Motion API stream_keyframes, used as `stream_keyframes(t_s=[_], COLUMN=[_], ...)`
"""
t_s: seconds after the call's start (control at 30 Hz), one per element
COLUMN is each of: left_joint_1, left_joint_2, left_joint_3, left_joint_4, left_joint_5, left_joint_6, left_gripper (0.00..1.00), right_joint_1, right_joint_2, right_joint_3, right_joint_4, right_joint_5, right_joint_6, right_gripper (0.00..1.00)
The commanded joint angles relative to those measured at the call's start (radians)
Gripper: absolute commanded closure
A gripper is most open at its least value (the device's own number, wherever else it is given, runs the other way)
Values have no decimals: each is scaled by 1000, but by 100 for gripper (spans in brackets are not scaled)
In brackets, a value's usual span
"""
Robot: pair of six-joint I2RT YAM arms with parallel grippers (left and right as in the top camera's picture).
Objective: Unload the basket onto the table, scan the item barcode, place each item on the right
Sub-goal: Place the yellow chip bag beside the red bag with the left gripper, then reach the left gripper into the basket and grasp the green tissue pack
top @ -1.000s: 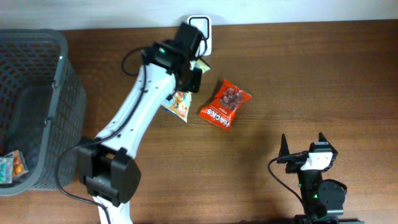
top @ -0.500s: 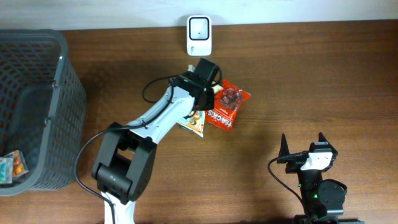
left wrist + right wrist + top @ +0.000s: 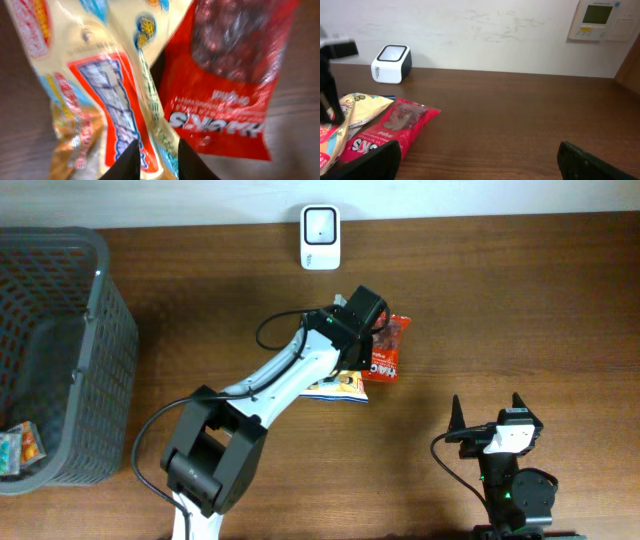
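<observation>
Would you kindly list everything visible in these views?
Boxy plastic barcode scanner: one, white, table's far edge.
Crinkly red snack packet: one, red, mid-table.
Printed cream snack packet: one, cream-yellow, beside the red one.
Plastic mesh basket: one, grey, table's left end.
Small packets: count unclear, multicoloured, inside basket.
Wall control panel: one, white, wall.
Wooden table: one, brown.
Left fingers: two, dark, astride cream packet.
Right fingers: two, black, wide apart, empty.

Dark brown wood-grain table [image 3: 520, 300], kinda glossy, with soft even light on it. At 12 o'clock behind it there's a plain off-white wall [image 3: 495, 30] with faint scuffs. Around 1 o'clock on the wall there's a white control panel [image 3: 598, 19] with a small greenish screen. A grey lattice basket [image 3: 60, 330] sits at 9 o'clock.
</observation>
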Motion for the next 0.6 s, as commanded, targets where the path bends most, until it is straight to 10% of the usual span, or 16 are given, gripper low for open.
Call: stream_keyframes(t_s=[0.0,0.33,0.43,0.57], left_joint_1=[39,251,359,607], left_joint_2=[-37,-253,-350,-497], left_joint_3=[122,367,404,407], left_joint_4=[-69,-380,-416,-447], left_joint_5=[7,-136,-254,-349], left_joint_6=[3,190,215,307], left_gripper=[70,40,1,1], right_joint_1=[8,8,8,8], right_joint_2=[-6,-6,-6,-7], right_joint_3=[-9,-9,-9,-9], right_joint_4=[-1,-1,-1,-1], right_joint_5=[9,9,9,9], right_joint_6=[8,8,8,8], right_gripper=[2,1,1,2])
